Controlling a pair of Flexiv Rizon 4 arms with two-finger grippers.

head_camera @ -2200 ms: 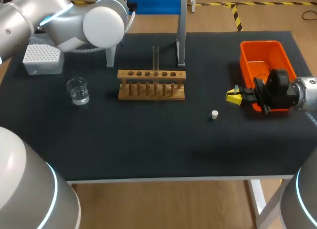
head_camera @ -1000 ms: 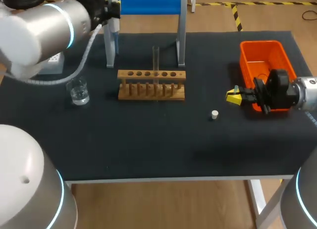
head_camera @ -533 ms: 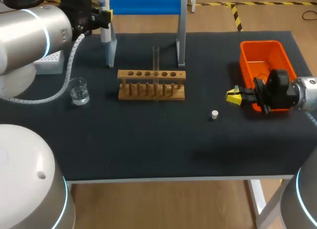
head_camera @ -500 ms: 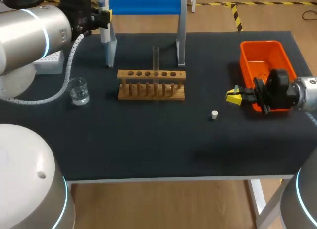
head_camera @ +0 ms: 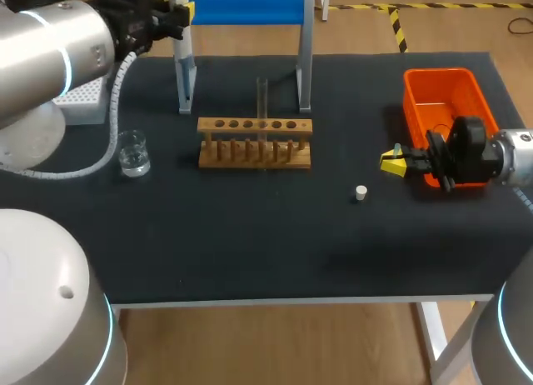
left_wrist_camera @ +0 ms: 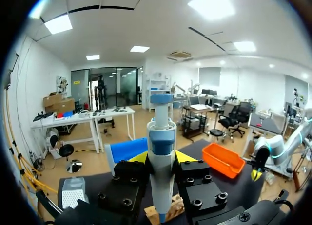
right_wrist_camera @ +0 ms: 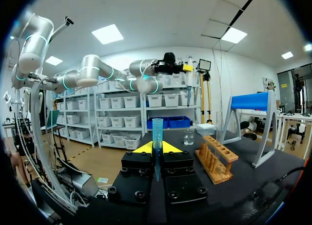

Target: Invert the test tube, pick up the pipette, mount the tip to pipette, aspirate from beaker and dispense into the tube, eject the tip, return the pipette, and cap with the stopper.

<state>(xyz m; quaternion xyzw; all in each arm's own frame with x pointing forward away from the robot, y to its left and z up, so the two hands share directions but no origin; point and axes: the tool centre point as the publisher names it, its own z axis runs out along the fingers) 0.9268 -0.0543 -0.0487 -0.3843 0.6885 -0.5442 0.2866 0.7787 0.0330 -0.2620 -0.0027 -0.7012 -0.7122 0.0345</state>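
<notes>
Notably, my left hand (left_wrist_camera: 162, 159), clamped on the pipette (left_wrist_camera: 161, 137), has carried it upward beside the blue stand (head_camera: 246, 6) at the worktop's (head_camera: 250, 235) rear edge; right hand (head_camera: 393, 162) still grips a tip (right_wrist_camera: 157, 137).

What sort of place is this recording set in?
Apparently a mock chemistry bench in a robot lab: a wooden test tube rack, a glass beaker, and a pipette held in the left gripper.

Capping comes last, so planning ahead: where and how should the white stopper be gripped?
Probably grip the stopper across its round side, coming straight down from above. It is a short plug that seems to stand on end on the table, apart from the rack, so its sides are free all round.
</notes>
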